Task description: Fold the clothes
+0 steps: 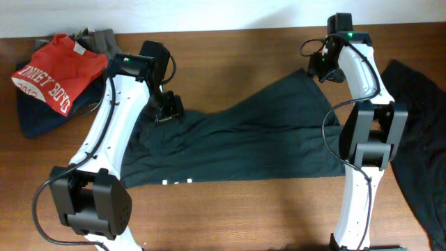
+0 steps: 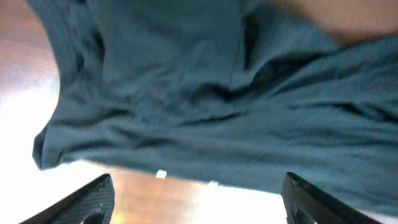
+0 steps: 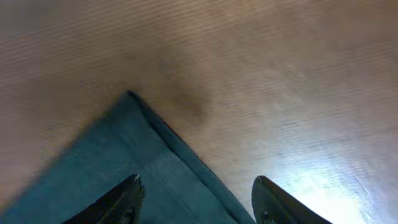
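Black T-shirt (image 1: 265, 139) lies across the middle of the table (image 1: 230, 216), roughly flat with creases. A strip of its white lettering (image 1: 178, 183) shows at the near edge.

Left gripper (image 1: 167, 108) hangs over the shirt's upper left part. In the left wrist view the jaws stand wide with nothing between them.

Right gripper (image 1: 322, 68) is at the shirt's far right corner. Its jaws are parted and hold nothing, and the corner lies flat on the wood beneath them.

At the far left is a pile: red garment (image 1: 52, 73) on a navy garment (image 1: 38, 120), with a grey garment (image 1: 104, 38) behind. Another black garment (image 1: 418, 139) lies at the right edge.
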You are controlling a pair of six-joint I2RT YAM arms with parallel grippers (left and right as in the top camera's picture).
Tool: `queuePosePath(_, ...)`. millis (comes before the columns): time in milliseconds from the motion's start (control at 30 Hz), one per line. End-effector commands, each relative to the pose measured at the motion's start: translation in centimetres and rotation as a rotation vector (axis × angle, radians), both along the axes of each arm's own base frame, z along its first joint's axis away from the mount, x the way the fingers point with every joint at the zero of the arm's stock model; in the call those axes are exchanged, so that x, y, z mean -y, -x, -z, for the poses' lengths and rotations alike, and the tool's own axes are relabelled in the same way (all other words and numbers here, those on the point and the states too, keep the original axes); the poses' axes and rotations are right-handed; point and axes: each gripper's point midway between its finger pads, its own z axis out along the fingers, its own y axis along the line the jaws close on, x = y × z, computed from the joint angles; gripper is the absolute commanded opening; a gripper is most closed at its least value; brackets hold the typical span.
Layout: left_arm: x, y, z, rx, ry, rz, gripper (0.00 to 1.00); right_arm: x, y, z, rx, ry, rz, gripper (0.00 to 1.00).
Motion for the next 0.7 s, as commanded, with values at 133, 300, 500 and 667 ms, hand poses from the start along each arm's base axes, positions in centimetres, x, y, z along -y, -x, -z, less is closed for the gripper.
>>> queuePosePath(133,-0.3,-1.6,0.3,0.053,-0.009,-0.008,0.99,-1.7,-4.0,-4.6,0.215,-0.081,-0.039,0.61)
queuePosePath(300,-0.3,-1.6,1.9,0.012,-0.024,-0.005,0.99,-3.5,-4.9,-3.6,0.23,-0.081,-0.073,0.61)
queuePosePath(500,-0.3,-1.3,3.2,-0.038,-0.035,-0.004,0.99,-4.7,-4.8,-1.6,0.198,-0.085,-0.094,0.6)
queuePosePath(667,-0.3,-1.3,3.3,-0.04,-0.036,-0.004,0.99,-4.5,-4.6,0.3,0.163,-0.064,-0.084,0.58)
